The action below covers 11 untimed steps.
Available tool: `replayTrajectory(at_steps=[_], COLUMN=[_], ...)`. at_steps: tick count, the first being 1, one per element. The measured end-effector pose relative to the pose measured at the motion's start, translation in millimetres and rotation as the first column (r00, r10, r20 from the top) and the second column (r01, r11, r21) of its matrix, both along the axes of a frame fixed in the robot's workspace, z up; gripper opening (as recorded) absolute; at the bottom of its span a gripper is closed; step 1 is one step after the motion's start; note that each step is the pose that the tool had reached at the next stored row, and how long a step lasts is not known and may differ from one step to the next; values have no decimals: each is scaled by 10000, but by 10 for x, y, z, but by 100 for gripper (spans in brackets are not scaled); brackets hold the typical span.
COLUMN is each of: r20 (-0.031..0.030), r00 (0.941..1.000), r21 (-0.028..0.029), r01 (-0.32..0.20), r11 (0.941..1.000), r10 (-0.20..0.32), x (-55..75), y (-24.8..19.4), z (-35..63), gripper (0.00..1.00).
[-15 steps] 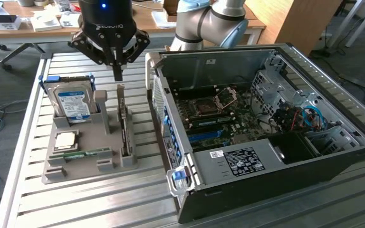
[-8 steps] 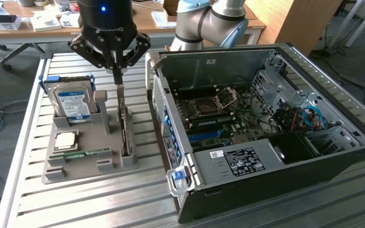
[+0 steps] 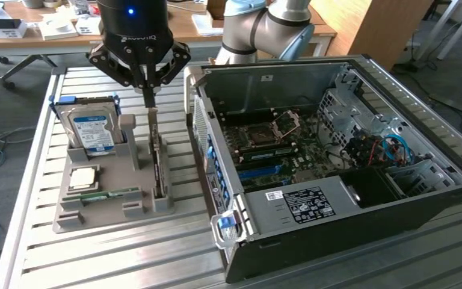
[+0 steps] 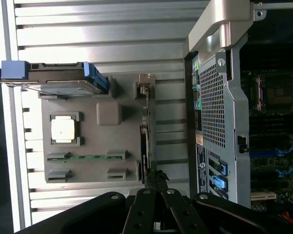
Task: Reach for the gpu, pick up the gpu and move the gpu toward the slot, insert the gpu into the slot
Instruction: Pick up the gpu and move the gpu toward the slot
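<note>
Looking from outside: a slatted metal table (image 3: 135, 259) carries a grey holder (image 3: 110, 211) and, on the exterior view's right, an open computer case (image 3: 351, 235).
Gripper: the gripper (image 3: 147, 99) hangs straight down over the holder, its two fingers drawn together above the top edge of the gpu (image 3: 159, 171) at the card's far end (no gap shows between the tips).
Gpu: standing on its long edge in the holder's groove nearest the case, seated there and not lifted out.
Neighbours: a hard drive (image 3: 93, 129) stands upright at the holder's far corner on the exterior view's left; a square processor (image 3: 82, 179) lies flat and a memory stick (image 3: 106, 195) stands on its long edge in front of it.
Case: side panel off, motherboard (image 3: 275, 147) exposed, well apart from the card.
From the wrist: the gripper (image 4: 156, 179) brings its fingers to a point above one end of the gpu (image 4: 146, 131), seen edge-on as a thin dark strip.
Setting: the card runs along the side of the holder (image 4: 95, 161) next to the case (image 4: 219, 112); the hard drive (image 4: 58, 80), processor (image 4: 63, 129) and memory stick (image 4: 85, 157) sit on the holder's other side.
</note>
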<state>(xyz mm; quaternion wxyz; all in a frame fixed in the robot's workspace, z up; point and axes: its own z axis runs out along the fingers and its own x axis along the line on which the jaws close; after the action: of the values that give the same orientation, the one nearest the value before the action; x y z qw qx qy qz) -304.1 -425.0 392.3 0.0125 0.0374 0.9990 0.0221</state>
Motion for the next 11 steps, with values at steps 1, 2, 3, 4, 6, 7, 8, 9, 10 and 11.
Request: replayTrajectory(at_steps=[1,2,3,4,6,7,8,9,10,11], r20=[0,0,0,0,0,0,0,0,0,0], r00=[10000,10000,10000,10000,10000,10000,10000,10000,10000,10000], r21=[0,0,0,0,0,0,0,0,0,0], r01=[0,-1,0,0,0,-1,0,-1,-1,-1], r11=[10000,10000,10000,10000,10000,10000,10000,10000,10000,10000], r10=[0,1,0,0,0,1,0,1,1,1], x=[0,0,0,0,0,0,0,0,0,0], y=[0,0,0,0,0,0,0,0,0,0], z=[0,0,0,0,0,0,0,0,0,0], gripper=[11,11,11,11,11,11,11,17,17,23])
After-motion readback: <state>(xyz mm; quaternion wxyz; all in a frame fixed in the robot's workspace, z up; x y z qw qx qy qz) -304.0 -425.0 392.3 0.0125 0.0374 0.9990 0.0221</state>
